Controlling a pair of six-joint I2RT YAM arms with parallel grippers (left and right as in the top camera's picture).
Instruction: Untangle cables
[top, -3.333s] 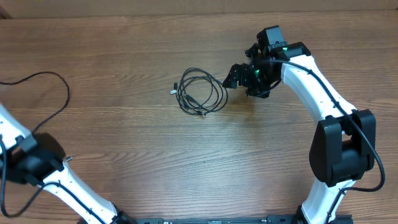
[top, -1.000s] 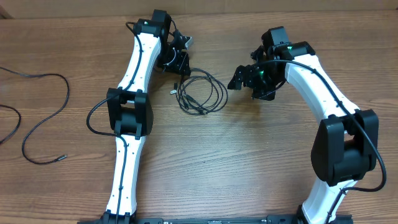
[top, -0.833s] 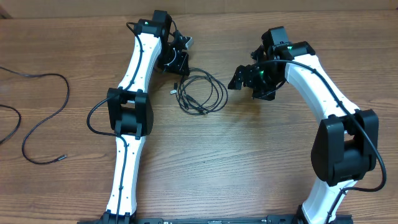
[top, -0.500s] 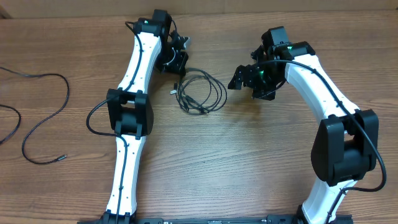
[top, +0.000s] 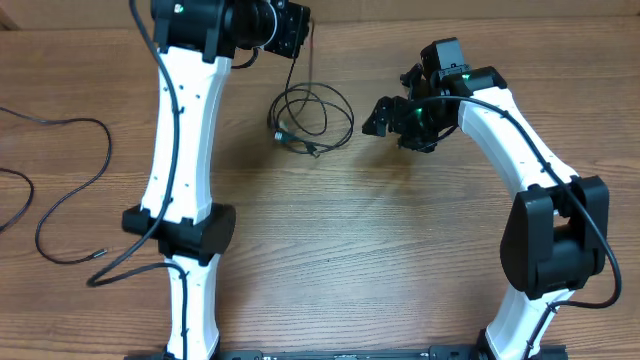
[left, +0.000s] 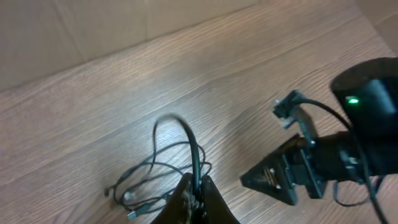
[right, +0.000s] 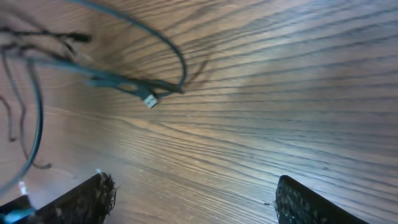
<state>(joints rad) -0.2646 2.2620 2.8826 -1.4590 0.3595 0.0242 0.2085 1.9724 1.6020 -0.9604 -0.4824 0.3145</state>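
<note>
A small coil of thin black cables (top: 312, 118) hangs partly lifted over the far middle of the wooden table (top: 320, 250). My left gripper (top: 296, 28) is raised above it and shut on one strand. In the left wrist view the jaws (left: 198, 186) pinch that strand, with the coil (left: 158, 180) dangling below. My right gripper (top: 378, 118) is open and empty just right of the coil. In the right wrist view the wide-open fingers (right: 193, 196) frame bare wood, with a cable strand and silver plug (right: 148, 99) ahead.
A separate loose black cable (top: 70, 190) lies on the table's far left. The right arm's gripper (left: 292, 177) shows in the left wrist view, close beside the coil.
My left gripper has risen and shifted toward the back with a strand in it, lifting the coil and pulling it up the table. The right arm has barely moved.
</note>
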